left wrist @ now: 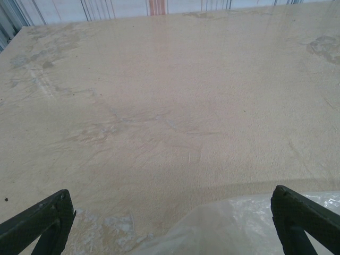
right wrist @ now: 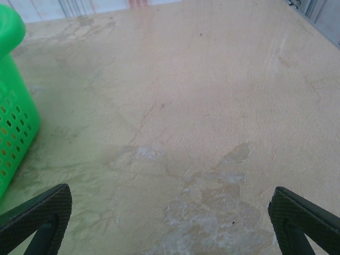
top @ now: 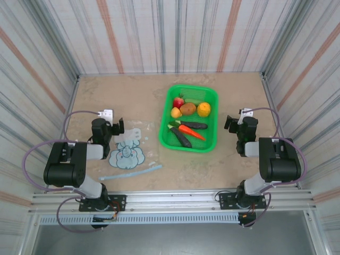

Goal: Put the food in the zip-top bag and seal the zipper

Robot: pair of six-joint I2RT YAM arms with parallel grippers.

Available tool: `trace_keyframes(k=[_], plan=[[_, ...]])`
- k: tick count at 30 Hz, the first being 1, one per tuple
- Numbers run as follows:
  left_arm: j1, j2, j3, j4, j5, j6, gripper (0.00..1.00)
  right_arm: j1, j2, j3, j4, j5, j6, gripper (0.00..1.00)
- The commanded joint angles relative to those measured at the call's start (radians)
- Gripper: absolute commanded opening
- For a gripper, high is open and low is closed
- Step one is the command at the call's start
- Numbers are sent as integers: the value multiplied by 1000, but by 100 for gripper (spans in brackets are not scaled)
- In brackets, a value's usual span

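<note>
The food lies in a green mesh basket (top: 194, 87): a red apple (top: 178, 101), a brown potato (top: 187, 109), an orange (top: 204, 109), a yellow piece (top: 176, 112), an orange carrot (top: 191, 131) and dark elongated vegetables (top: 181, 137). Left of the basket, the clear zip-top bag (top: 130, 151) lies flat on the table, its blue zipper (top: 130, 171) along the near edge. My left gripper (top: 118, 127) stands open at the bag's far edge; a corner of the bag (left wrist: 249, 223) shows between its fingers (left wrist: 45, 218). Right of the basket, my right gripper (top: 231, 123) is open and holds nothing.
In the right wrist view the basket's wall (right wrist: 13, 106) stands at the left, with bare tan tabletop (right wrist: 202, 117) ahead of the right gripper (right wrist: 170, 190). Bare table (left wrist: 159, 95) also stretches ahead of the left gripper (left wrist: 170, 194). Striped walls enclose the table.
</note>
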Motion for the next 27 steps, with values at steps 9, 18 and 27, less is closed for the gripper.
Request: trace_keyframes(k=[9,18,27], plan=[[-34,-220,100,-281,-88,18,99,7,-224,183,-385,61,49,99],[-305,-529,344,-629,-131,5,99,303,-474,467,-797,113,31,99],[-717,-615,883,-1608,-436,-326,99,898,-569,811,-1306,370,145,99]])
